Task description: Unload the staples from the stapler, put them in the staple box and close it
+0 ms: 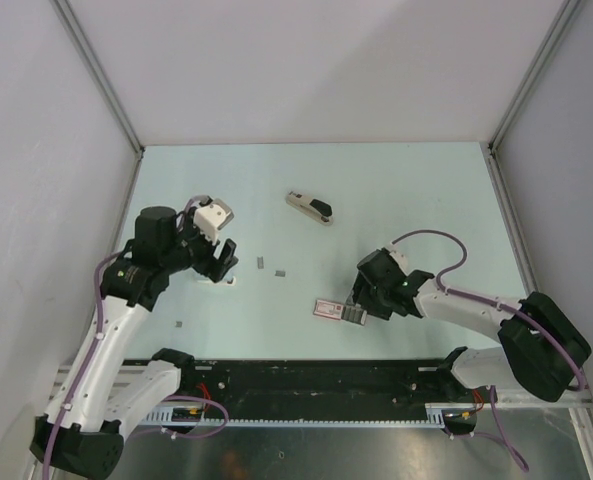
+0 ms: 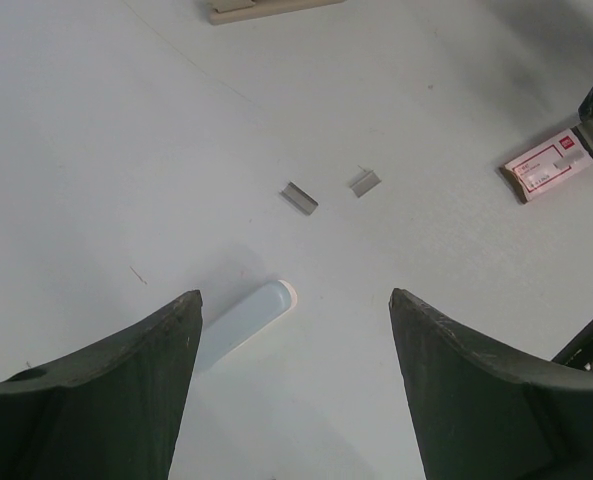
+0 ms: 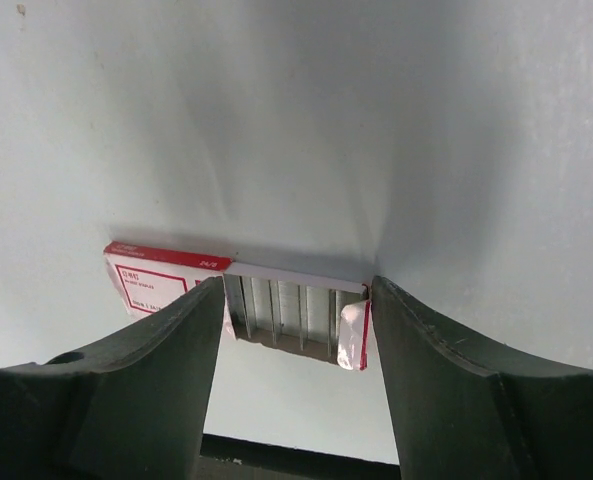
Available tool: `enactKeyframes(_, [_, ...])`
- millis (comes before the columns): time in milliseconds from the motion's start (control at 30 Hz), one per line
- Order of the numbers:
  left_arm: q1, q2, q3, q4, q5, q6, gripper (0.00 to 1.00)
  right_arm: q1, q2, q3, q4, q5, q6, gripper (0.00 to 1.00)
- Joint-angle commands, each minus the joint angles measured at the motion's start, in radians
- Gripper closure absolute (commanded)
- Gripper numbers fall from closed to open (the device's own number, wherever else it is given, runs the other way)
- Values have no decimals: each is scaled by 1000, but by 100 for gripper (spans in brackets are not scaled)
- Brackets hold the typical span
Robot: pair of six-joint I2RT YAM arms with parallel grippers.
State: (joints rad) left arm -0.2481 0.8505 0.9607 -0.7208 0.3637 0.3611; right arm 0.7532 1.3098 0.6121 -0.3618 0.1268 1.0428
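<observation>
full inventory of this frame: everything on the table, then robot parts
stapler: 1, beige with black top, far centre of the table
staple box: 1, pink and white, near centre, tray slid out showing staples
staple strips: 2, grey, mid-table, side by side
grey bit: 1, by the left arm, too small to identify
small tube: 1, translucent white, lying under the left jaws
table: 1, pale blue-green
left arm: 1, white and black; jaws open, empty
right arm: 1, white and black; jaws flank the box tray, contact unclear
</observation>
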Motion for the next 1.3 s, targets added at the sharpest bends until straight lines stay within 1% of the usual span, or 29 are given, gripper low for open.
enactKeyframes(0, [6,-4,-18,1,-6,36,19,19,-5,-17,-96,34,58,34])
enactKeyframes(167, [1,44,-39,2,13,88,19,-58,-56,19,-122,61,-24,33])
enactKeyframes(233, [-7,97,-40,7,-2,101,19,-82,-76,38,-121,78,-54,33])
enactKeyframes(267, [-8,129,-34,11,-9,96,17,-87,-83,47,-117,89,-65,33])
enactKeyframes(333, [-12,196,-19,30,-17,48,15,-87,-91,58,-88,106,-80,32])
enactKeyframes(433, [-42,267,-38,121,-53,-85,15,-65,-84,61,-42,121,-85,31])
enactKeyframes(567, [-163,323,-79,222,-198,-206,15,19,-64,61,18,175,-84,28])
enactKeyframes(667, [-194,414,-38,234,-257,-284,15,64,-50,61,40,226,-102,26])
enactKeyframes(867, [-197,612,57,229,-308,-440,16,76,-86,61,24,265,-125,25])
enactKeyframes(1067, [-188,746,94,227,-333,-505,17,94,-148,51,-3,325,-118,25])
enactKeyframes(1267, [-189,837,120,228,-353,-535,21,100,-166,27,11,326,-102,25])
